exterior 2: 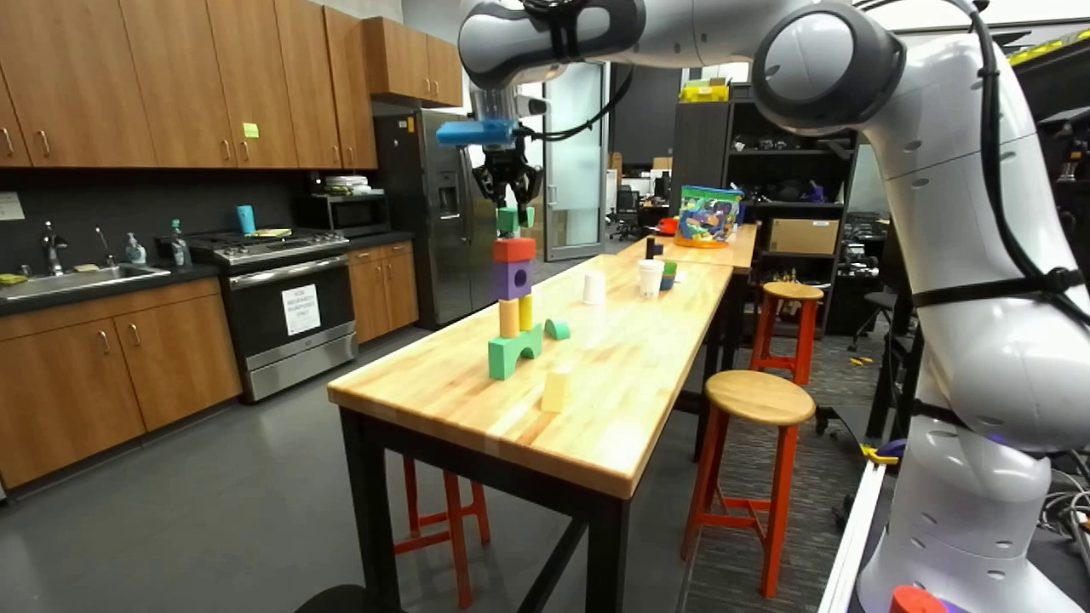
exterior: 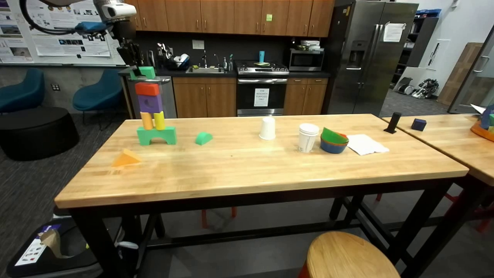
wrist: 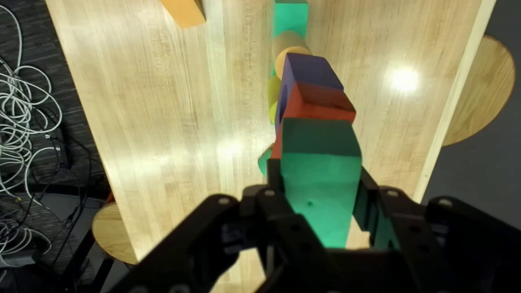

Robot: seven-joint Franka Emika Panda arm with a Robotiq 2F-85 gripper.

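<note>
Wooden cabinets [exterior: 249, 15] hang at the back in an exterior view, above one sink [exterior: 204, 70], one stove [exterior: 247, 96] and one microwave [exterior: 306, 60]; one refrigerator [exterior: 349, 88] stands beside them. On the wooden table [exterior: 224, 166] stands one tower. Base: one green arch [exterior: 156, 134]. Second level: two upright cylinders, one orange cylinder [exterior: 146, 121] and one yellow cylinder [exterior: 159, 121]. Above these: one purple block [exterior: 150, 103] with a round hole, then one red block [exterior: 147, 89]. Two pieces lie apart from the tower: one orange wedge [exterior: 126, 158] and one green half-round [exterior: 203, 138]. Further along are one inverted white cup [exterior: 267, 129], one stack of white cups [exterior: 307, 138], one blue bowl [exterior: 332, 148] with one green bowl [exterior: 331, 136] in it, and one white sheet [exterior: 364, 144].

In an exterior view, one robot arm [exterior 2: 698, 34] extends over the table. One green block [exterior 2: 508, 221] is located just above the red block; contact between the two cannot be confirmed. Three red-legged stools [exterior 2: 760, 397] are visible, one mostly hidden by the table.

In the wrist view, one gripper [wrist: 320, 187] enters from the lower edge. Its two jaws are clamped on the green block, one at each of two opposite sides. Two stools show partly, one beyond each long edge of the table.
</note>
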